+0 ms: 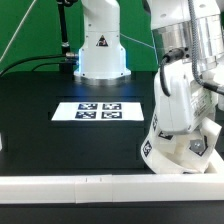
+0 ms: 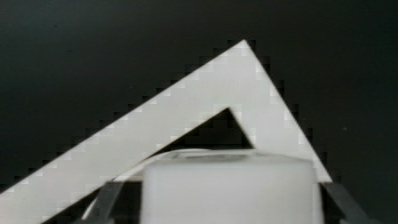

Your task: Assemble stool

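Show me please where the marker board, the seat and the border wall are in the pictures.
marker board (image 1: 100, 110): exterior view, middle of the flat sheet between its tags.
seat (image 1: 178, 155): exterior view, white side wall under the arm.
border wall (image 1: 60, 185): exterior view, top face of the long white strip.

Tabletop (image 1: 40, 125) — one, black. Marker board (image 1: 98, 110) — one, bearing four square tags. Robot arms — one, with one end effector (image 1: 186, 140). Stool seat (image 1: 175, 152) — one, round and white, below the arm. Border wall (image 1: 60, 184) — one, long and white. Leg blocks — one showed in the wrist view (image 2: 222, 190); others could not be counted.
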Controlling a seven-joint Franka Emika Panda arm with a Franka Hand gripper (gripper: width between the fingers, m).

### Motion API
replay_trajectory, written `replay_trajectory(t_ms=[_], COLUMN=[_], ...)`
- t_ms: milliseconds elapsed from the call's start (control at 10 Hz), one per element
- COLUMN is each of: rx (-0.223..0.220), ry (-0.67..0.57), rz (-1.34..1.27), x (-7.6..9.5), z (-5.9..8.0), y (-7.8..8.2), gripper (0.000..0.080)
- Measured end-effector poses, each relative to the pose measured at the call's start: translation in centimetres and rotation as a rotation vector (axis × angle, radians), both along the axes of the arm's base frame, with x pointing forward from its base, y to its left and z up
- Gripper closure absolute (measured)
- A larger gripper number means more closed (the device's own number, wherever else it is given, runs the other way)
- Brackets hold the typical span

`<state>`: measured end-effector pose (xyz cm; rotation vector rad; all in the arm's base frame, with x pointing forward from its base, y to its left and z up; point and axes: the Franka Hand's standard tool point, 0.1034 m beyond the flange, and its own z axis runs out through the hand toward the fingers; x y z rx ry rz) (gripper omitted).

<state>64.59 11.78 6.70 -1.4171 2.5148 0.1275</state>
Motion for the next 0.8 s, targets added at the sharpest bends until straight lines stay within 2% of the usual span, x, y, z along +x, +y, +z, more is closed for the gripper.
replay_trajectory(t_ms=[100,200,300,400,600,700,800], rx=[-0.003,-0.007,-0.007,-0.015,-0.037,-0.058,-0.064], ry=[-0.002,-0.006,-0.007,-0.031,-0.098,-0.131,-0.132], rz=[0.013,0.038,0.039,0.109,0.354,0.466,0.494], x=[0.0,0.0,0.0,0.2,0.8,0.9,0.8], z=[-0.1,-0.1,0.0,0.7,3.8,4.3,4.0], y=[0.0,0.0,0.1,0.4,0.6,0.6,0.6], gripper=[0.0447,0.0277,0.0177,0.0158,0.0151,0.0151,0.0150])
